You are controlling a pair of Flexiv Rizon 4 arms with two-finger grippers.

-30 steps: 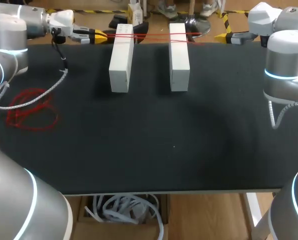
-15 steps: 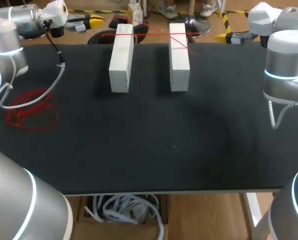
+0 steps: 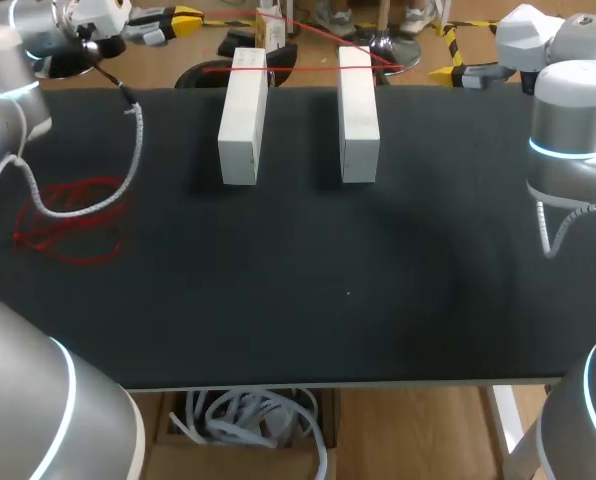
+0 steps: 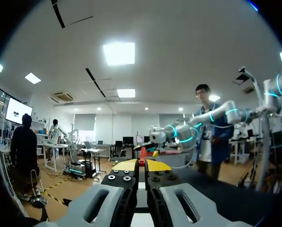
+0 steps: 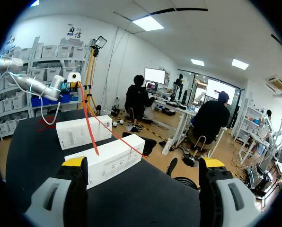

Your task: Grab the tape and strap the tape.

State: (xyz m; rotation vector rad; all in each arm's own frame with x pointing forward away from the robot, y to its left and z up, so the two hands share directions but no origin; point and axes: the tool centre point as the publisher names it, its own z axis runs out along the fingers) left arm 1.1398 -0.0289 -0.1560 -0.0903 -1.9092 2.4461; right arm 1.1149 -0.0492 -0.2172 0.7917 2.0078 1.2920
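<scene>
Seeing the loose tape coil [image 3: 68, 215] lying on the desk [image 3: 298, 300], well left of the left box [image 3: 243, 115], not shifting.

Tracking the left gripper [image 3: 183, 17] climbing up and back over the last second. Was level with the left box's far end, now sitting well beyond and left of it, past the desk edge. Reading its fingers [image 4: 124, 165] as pressed nearly together, pinching the tape [image 4: 142, 156] between the yellow tips.

Noting the strands changing too:
- One still crossing the far end of the left box and running on over the right box [image 3: 358, 110].
- The other now slanting from beyond the right box's far end back past the left box toward the left gripper, instead of lying flat across both.

Judging this as lifting the line for another pass round the pair, so strapping underway, not finished. Watching tension as the likely weak point; boxes not budging so far.

Finding the right gripper [image 3: 463, 72] parked far right of the left box, past the right box, not moving over the same second. Showing its fingers [image 5: 74, 163] spread wide in the right wrist view, holding nothing, with both boxes and the tape ahead of them.
</scene>
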